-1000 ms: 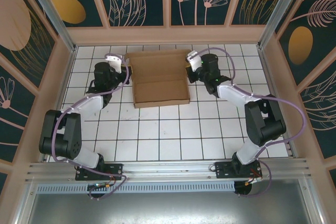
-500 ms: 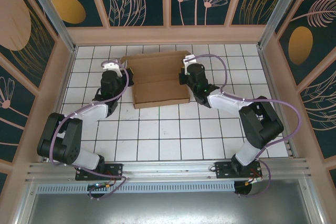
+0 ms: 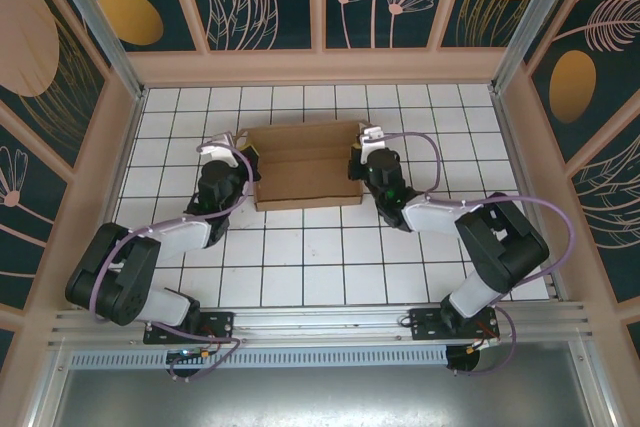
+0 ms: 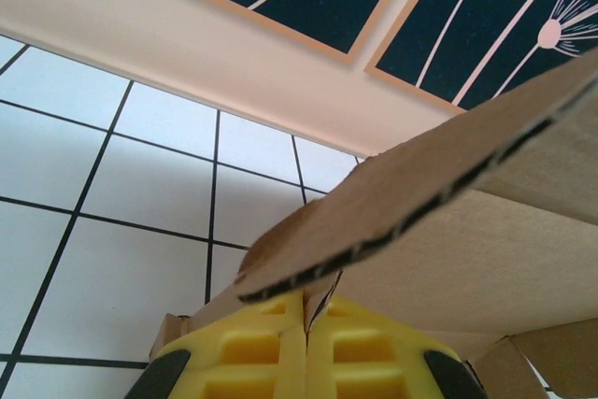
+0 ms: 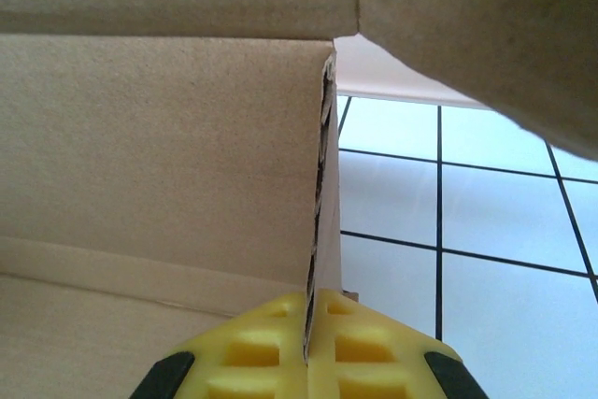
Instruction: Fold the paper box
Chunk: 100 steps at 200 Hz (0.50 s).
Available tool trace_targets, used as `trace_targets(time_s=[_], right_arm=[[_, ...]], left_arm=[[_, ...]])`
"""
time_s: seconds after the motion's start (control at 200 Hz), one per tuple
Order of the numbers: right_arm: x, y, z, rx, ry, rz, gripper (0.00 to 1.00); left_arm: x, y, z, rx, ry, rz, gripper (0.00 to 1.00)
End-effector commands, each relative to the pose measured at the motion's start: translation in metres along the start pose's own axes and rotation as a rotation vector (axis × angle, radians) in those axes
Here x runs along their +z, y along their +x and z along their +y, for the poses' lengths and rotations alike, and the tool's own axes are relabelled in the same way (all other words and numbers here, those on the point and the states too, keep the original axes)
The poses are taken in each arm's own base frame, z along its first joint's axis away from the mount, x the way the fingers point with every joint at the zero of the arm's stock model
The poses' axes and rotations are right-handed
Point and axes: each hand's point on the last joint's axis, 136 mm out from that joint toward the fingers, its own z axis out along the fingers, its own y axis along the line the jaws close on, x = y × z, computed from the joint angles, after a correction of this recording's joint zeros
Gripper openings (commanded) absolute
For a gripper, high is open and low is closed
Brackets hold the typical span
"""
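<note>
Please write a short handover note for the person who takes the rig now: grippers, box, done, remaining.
Left gripper: shut on a tilted flap at the left end of the paper box.
Right gripper: shut on an upright wall edge at its right end.
Box: on the tiled table, far middle.
Done: partly folded, end flaps raised.
Left: closing it, likely.

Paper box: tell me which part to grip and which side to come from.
The paper box lies wide and low, so grip the raised side flaps at its short ends, the left gripper from the left, the right gripper from the right. Only those thin single-sheet edges fit the jaws; each gripper is pinched on one now.
</note>
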Motion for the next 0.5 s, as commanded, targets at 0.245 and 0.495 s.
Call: trace_targets(time_s=[0.245,0.495], right_arm=[[-0.029,0.033,0.028,0.024,-0.08,0.004,0.0],[-0.043,0.054,0.02,0.025,-0.039,0.013,0.0]], left_arm=[[-0.028,0.068,0.022,-0.05,-0.041,0.173,0.0],[-0.039,0.089,0.036,-0.092,-0.071,0.219,0.0]])
